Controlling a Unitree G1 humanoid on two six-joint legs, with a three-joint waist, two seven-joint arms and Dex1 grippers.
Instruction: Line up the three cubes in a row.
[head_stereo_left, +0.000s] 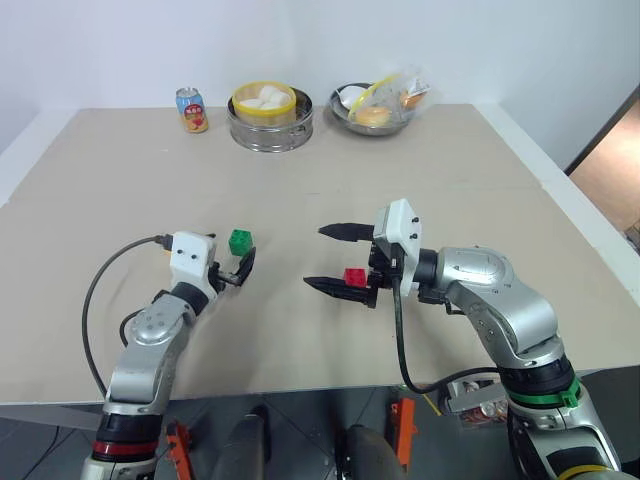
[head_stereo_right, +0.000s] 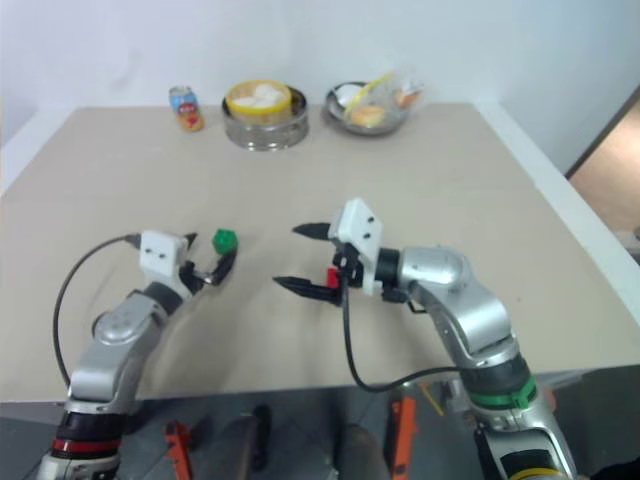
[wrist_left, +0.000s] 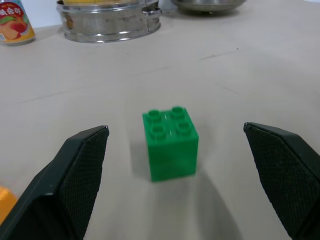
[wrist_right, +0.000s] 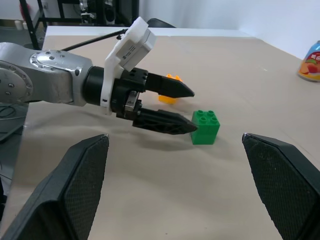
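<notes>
Left wrist view: green cube (wrist_left: 170, 148) on desk (wrist_left: 250, 75) between left hand's (wrist_left: 185, 200) wide-spread fingers, untouched. Right hand (head_stereo_left: 335, 258) wide, empty, red cube (head_stereo_left: 354, 277) by it. Yellow-orange cube (wrist_right: 170, 95) just left of left hand.

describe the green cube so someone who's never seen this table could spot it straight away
On the beige table, look at the near half, toward the robot's left side, where the left gripper points forward with its fingers open. The green cube sits on the tabletop just ahead of those fingertips. It is the only green thing there, a small studded toy brick; the red cube lies by the right gripper.
</notes>
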